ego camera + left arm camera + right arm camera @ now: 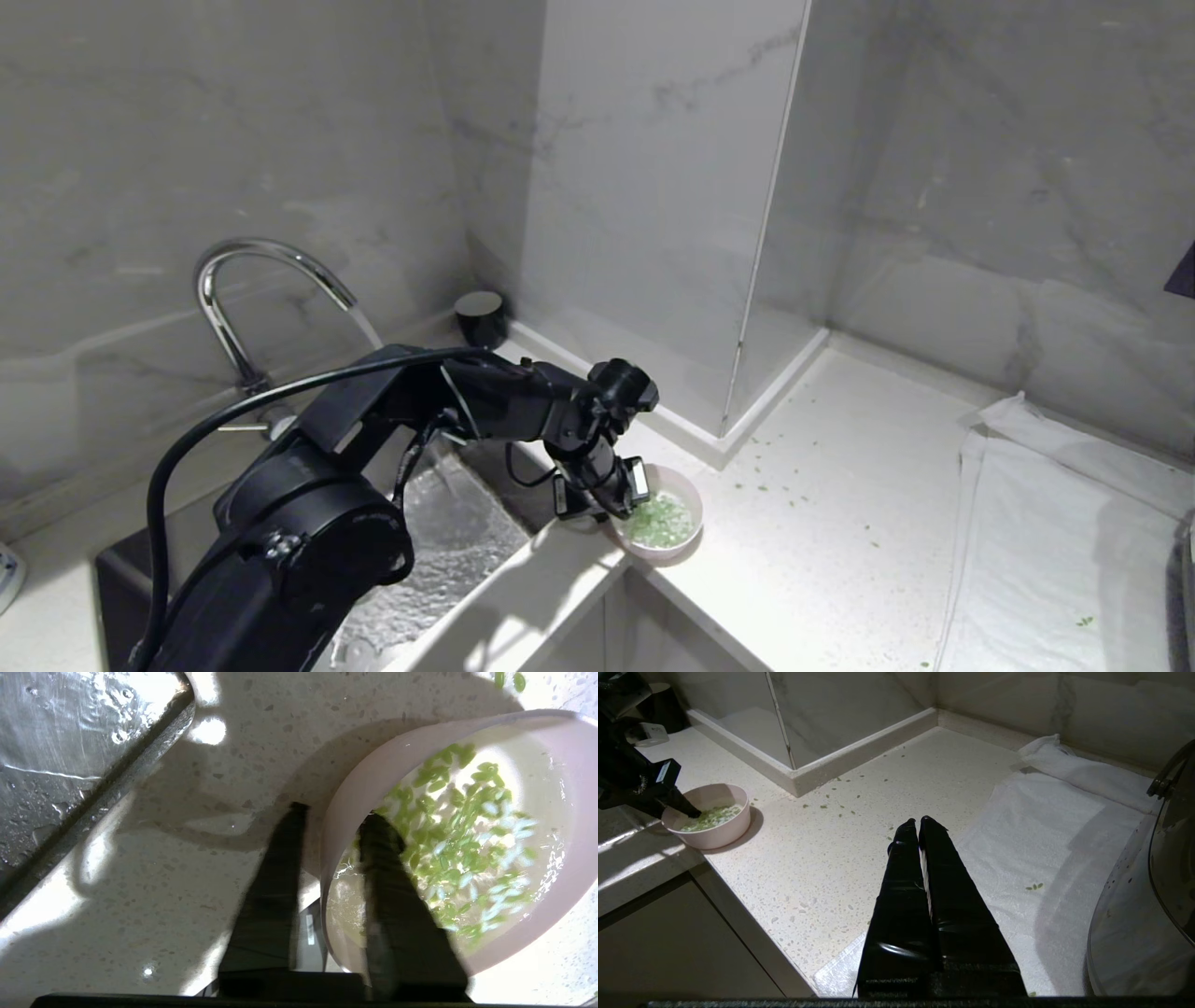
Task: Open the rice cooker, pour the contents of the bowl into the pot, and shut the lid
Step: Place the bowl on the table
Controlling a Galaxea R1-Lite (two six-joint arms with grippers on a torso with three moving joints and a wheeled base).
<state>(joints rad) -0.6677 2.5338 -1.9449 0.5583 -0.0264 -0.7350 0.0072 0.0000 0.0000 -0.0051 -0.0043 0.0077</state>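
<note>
The left gripper (624,507) was seen at the near-left rim of the pink bowl (674,551), which sat on the counter (840,523) just beside the sink (439,551) edge, w/ green bits (661,521) in water inside. In the left wrist view the jaws were parted narrowly and astride the bowl wall: one finger (275,882) outside over the counter, the other (392,886) inside, dipping among the green bits. No squeeze on the rim could be made out; a gap showed on both sides, so the bowl was judged not gripped. The rim ran crosswise betw. the fingers, so closing was judged all that a pinch needed. The left arm was clearly nearer; the right gripper (917,821) was held w/ fingers together, well apart from the bowl, over the counter near a white towel (1041,826). The rice cooker couldn't be id'd for certain; only a shiny rounded vessel (1134,933) showed at the right wrist view's edge.
</note>
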